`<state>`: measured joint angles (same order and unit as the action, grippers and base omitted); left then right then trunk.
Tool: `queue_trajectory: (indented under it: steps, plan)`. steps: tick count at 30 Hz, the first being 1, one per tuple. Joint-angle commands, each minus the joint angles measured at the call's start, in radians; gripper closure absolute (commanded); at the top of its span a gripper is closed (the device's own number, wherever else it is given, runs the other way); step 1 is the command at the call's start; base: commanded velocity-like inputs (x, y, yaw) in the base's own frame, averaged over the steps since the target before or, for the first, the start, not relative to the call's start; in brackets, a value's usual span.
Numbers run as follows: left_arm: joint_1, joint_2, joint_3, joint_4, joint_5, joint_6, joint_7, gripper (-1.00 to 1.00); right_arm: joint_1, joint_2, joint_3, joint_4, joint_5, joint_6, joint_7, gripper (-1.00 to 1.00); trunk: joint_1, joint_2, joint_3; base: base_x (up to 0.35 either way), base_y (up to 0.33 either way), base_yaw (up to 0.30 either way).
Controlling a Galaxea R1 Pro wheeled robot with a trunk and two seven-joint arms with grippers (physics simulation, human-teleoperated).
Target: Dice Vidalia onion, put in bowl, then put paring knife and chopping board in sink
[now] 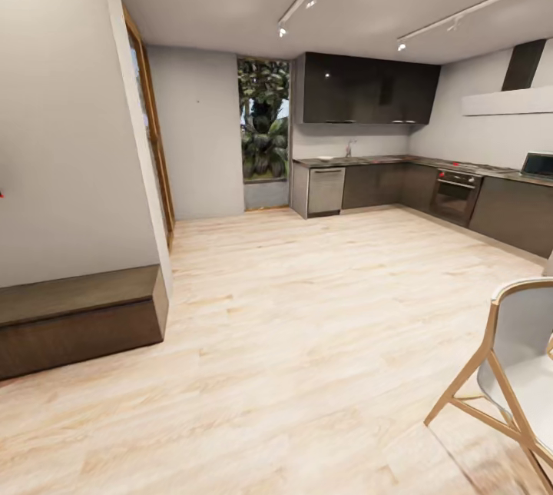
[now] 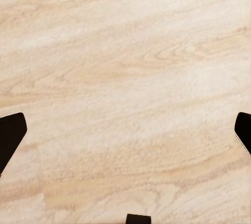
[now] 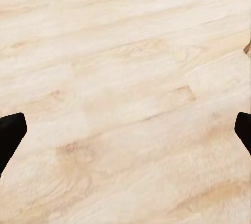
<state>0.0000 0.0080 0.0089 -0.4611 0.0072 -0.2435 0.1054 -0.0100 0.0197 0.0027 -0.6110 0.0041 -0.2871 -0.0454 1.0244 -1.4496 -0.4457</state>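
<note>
Countertop (image 1: pixel 461 167) beyond floor (image 1: pixel 307 326), chair (image 1: pixel 514 372)

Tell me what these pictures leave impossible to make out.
- Head view: the long grey glossy countertop is far off; things on it are too small to identify.
- Head view: the white wood-legged chair is cut off by the frame edge.
- Wrist views: each pincer's dark fingertips sit at the frame edges over pale wooden floor.

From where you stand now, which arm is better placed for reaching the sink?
Neither yet. The countertop with the faucet lies far across the wooden floor. Left gripper and right gripper both hang open over floor. The sink sits slightly right of centre, a weak hint toward the right arm.
</note>
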Motion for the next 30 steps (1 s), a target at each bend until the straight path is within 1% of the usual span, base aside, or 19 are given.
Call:
queue_trajectory:
  steps: [1,30]
  plan:
    - [0.0,0.0,0.0,-0.001,0.001,-0.002,0.002,-1.0,0.0,0.0,0.0,0.001,0.001,-0.003,-0.004,-1.0,0.001,0.0,-0.001,0.32,0.0,0.0]
    - [0.0,0.0,-0.001,-0.001,0.001,-0.002,0.002,-1.0,-0.001,0.0,0.002,0.002,0.001,-0.003,-0.004,-1.0,0.001,0.0,-0.001,0.32,0.0,0.0]
